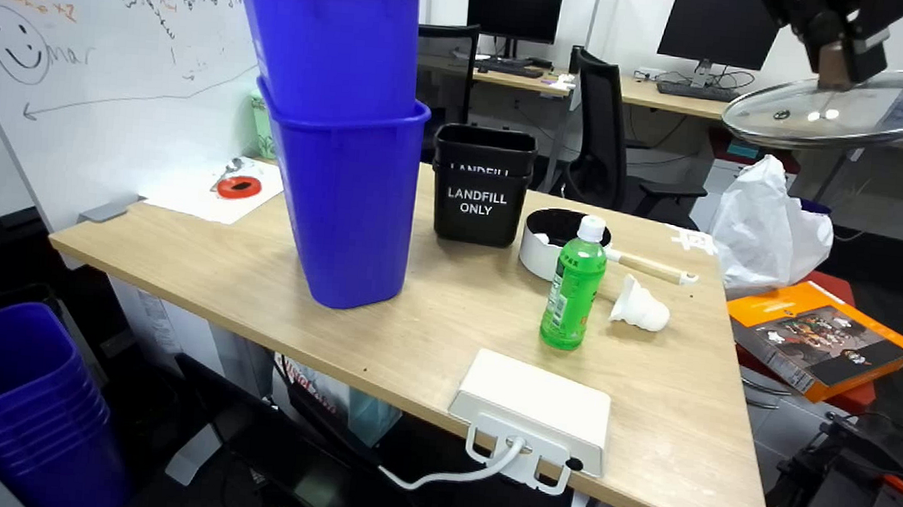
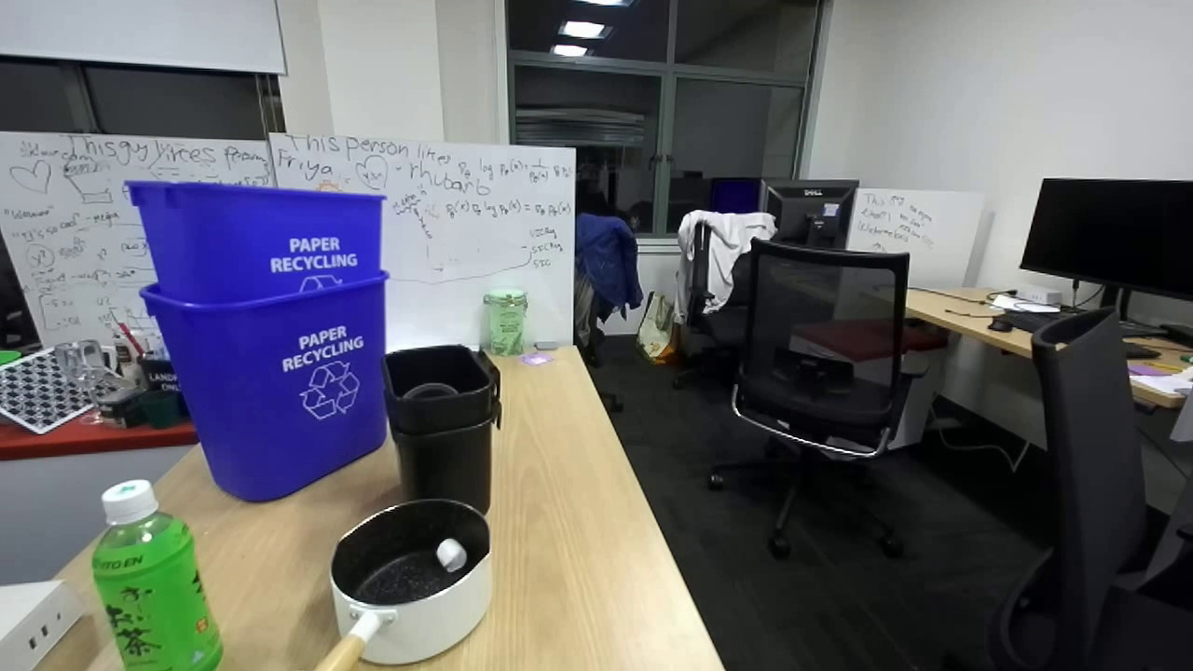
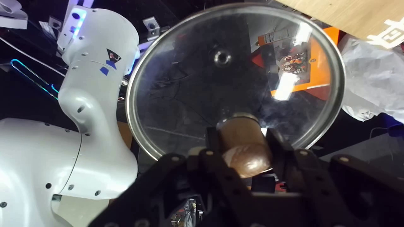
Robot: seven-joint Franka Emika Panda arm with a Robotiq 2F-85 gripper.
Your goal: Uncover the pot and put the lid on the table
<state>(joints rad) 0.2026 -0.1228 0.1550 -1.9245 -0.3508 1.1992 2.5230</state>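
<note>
Brown-knobbed lid point(image 3: 235, 80) snug in end effector point(image 3: 243, 140)

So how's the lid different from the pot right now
The lid is transparent; the pot is white outside, dark inside. The lid hangs from the jaws; the pot stands upright on the table. The lid has a brown knob, the pot a pale handle. Both are round.
</note>
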